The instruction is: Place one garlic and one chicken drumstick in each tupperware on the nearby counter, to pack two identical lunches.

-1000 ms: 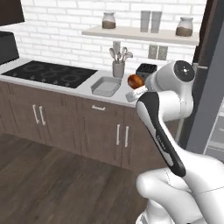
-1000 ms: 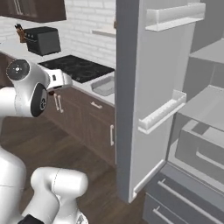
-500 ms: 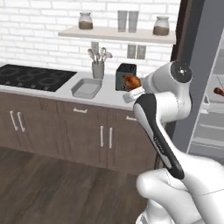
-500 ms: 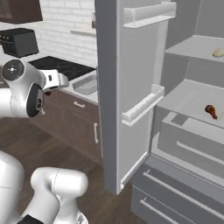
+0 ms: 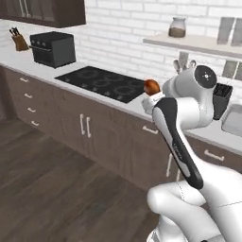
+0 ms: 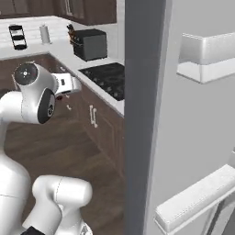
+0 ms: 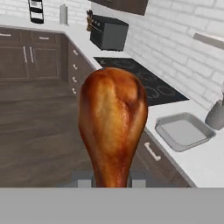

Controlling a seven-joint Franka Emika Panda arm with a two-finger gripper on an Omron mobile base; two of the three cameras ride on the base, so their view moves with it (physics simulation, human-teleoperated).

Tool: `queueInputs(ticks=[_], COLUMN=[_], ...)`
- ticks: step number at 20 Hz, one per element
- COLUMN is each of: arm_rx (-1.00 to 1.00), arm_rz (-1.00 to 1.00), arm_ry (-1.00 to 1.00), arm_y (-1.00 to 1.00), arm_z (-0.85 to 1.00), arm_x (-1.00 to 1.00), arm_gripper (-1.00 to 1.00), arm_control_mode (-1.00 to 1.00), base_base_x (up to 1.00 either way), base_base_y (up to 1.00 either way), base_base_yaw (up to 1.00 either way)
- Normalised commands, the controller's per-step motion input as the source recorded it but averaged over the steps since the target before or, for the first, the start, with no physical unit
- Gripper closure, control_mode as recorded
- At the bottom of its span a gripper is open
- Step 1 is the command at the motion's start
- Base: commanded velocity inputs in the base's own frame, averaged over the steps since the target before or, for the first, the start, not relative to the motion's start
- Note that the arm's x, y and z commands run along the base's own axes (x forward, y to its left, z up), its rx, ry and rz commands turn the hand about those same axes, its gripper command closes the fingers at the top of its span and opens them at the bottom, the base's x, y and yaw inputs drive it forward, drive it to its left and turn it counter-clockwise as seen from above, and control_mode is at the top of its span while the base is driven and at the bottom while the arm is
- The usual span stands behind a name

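A reddish-brown chicken drumstick stands meaty end up in my gripper, which is shut on its thin bone end. From the left base view the same drumstick is held in the air at the counter's front edge by the gripper, just right of the cooktop. One pale-grey tupperware lies empty on the light counter, beyond and right of the drumstick; its near corner shows at the right edge of the left base view. The garlic is out of view.
A black cooktop is set in the counter, with a black oven box and a knife block further left. A black toaster stands by the tray. The grey fridge door rises close on my right.
The base has moved, so both base views have shifted: the open fridge shelves have left the picture and the cooktop is central again. The drumstick stays in the shut gripper.
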Motion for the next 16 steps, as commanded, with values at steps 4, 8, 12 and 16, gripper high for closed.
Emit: queueInputs(ticks=[4, 8, 12, 16], arm_rx=[0.00, 0.00, 0.00, 0.00], arm_rz=[0.00, 0.00, 0.00, 0.00], arm_ry=[0.00, 0.00, 0.00, 0.00], arm_y=[0.00, 0.00, 0.00, 0.00], arm_z=[0.00, 0.00, 0.00, 0.00], arm_x=[0.00, 0.00, 0.00, 0.00], arm_gripper=[1.00, 1.00, 1.00, 1.00], arm_control_mode=[1.00, 1.00, 1.00, 1.00], base_base_x=[1.00, 1.00, 1.00, 0.94], base_base_y=[0.03, 0.04, 0.00, -0.03], base_base_yaw=[0.65, 0.42, 0.07, -0.30])
